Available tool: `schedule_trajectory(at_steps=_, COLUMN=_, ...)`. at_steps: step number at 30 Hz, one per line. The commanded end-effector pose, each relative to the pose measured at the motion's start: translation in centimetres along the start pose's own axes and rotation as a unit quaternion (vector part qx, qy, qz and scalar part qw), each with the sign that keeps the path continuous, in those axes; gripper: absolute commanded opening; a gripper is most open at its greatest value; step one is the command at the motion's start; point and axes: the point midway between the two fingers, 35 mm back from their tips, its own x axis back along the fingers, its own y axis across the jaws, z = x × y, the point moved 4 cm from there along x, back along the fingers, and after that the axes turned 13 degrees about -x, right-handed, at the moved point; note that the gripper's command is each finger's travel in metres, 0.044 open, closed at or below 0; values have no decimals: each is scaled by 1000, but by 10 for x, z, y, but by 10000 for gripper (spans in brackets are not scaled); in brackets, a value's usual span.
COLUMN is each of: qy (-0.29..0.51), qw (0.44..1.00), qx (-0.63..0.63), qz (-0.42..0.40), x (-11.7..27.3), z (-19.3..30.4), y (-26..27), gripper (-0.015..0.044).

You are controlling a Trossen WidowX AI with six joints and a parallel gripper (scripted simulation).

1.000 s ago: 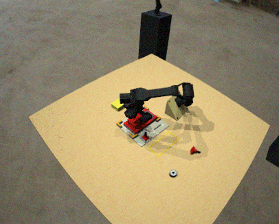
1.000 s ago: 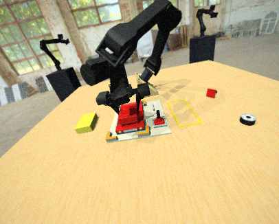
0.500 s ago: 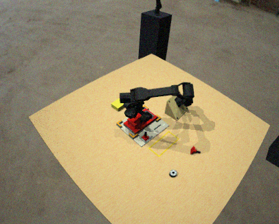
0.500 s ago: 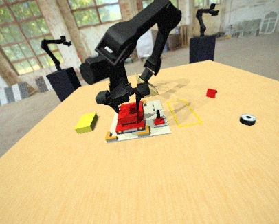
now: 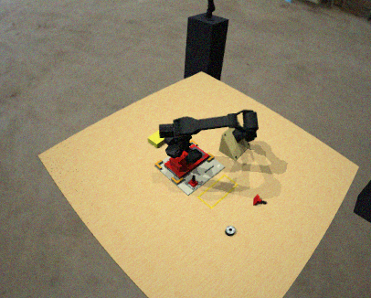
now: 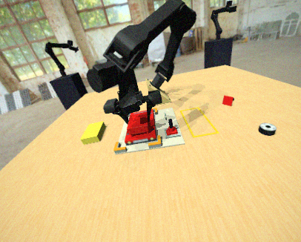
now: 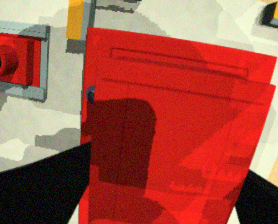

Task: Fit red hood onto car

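Gripper (image 5: 184,157) (image 6: 138,118) (image 7: 165,162) closed on the hood (image 5: 179,161) (image 6: 141,123) (image 7: 185,125), you're at the fitting step, over the chassis (image 5: 194,167) (image 6: 140,140) (image 7: 182,47). Seating isn't readable; check the pegs line up, ease down, then release and lift clear. The hood looks glossy red, flat-roofed, roughly level.

Tall paned windows (image 6: 20,41), worn pale walls (image 6: 138,12)

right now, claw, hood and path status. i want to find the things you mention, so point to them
claw (image 5: 185,153) (image 6: 136,111) shut on hood (image 6: 141,124) (image 7: 175,135); hood over chassis (image 6: 141,139), seating can't be told; nothing seen blocking
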Motion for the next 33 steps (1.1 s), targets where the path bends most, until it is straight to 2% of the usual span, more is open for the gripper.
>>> schedule_trajectory(at_steps=1, qy=-1, qw=1000, qx=-2, qz=-1, x=-2, z=0, y=0, gripper=0)
schedule_trajectory(at_steps=30, qy=0, qw=1000, qx=0, qz=0, x=-10, z=0, y=0, gripper=0)
schedule_trajectory(at_steps=33, qy=0, qw=1000, qx=0, qz=0, x=-10, z=0, y=0, gripper=79)
